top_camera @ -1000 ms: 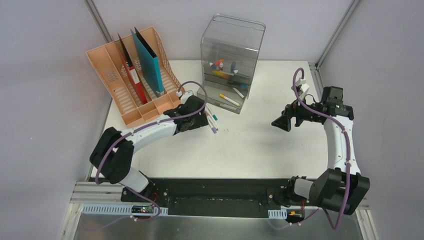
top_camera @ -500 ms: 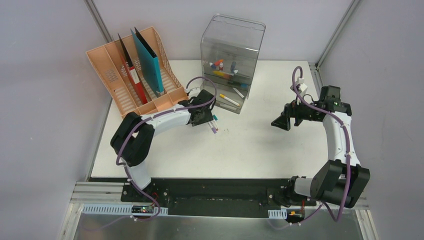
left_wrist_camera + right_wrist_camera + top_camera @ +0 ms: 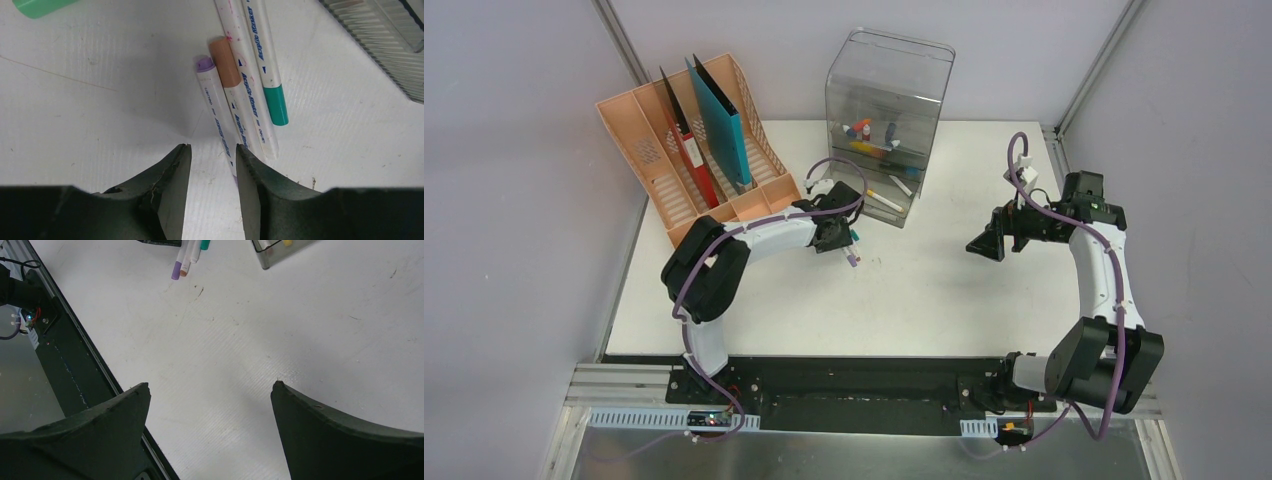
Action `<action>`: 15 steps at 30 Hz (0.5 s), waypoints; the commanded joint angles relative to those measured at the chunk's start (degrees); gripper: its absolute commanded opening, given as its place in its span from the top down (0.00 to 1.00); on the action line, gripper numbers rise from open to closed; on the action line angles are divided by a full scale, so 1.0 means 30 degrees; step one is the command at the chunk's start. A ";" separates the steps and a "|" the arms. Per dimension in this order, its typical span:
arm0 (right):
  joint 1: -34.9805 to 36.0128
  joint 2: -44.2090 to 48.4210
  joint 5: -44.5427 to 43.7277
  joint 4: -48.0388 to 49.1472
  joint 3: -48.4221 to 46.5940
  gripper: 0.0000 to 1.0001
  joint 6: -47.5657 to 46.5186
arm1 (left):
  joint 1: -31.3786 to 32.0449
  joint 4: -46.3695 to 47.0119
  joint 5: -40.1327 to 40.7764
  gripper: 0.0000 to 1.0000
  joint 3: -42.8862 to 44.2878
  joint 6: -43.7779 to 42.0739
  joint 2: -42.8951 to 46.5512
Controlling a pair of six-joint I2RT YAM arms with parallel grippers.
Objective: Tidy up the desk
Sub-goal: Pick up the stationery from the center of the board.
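Several markers (image 3: 235,95) are lying loose on the table (image 3: 924,290) beside the clear box (image 3: 889,90). Left claw (image 3: 212,147) is hovering over them, part-open, gripping nothing, with the purple marker's lower end between its fingers. Right claw (image 3: 211,385) is waiting wide open. Next: centre on one marker, then pinch.

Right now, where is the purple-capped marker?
In the left wrist view, the purple-capped marker lies on the white desk, leftmost of four markers, beside the orange-capped marker, its lower end reaching between the fingers of the left gripper.
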State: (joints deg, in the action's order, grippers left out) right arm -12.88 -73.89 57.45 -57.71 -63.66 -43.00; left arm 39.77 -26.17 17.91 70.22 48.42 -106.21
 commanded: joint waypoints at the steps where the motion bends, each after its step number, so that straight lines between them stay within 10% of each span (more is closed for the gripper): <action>1: 0.0076 -0.0083 0.0366 0.0082 -0.0783 0.06 -0.0490 | 0.0103 0.0055 -0.0009 0.61 0.0757 -0.0409 -0.0080; 15: 0.0179 -0.0271 0.0401 0.0111 -0.0723 0.06 -0.0491 | 0.0103 0.0067 -0.0611 0.65 0.0436 -0.0512 -0.0626</action>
State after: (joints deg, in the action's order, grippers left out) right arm -12.75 -74.70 57.45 -57.71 -63.66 -43.00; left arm 39.77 -25.93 16.88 71.02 47.94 -107.83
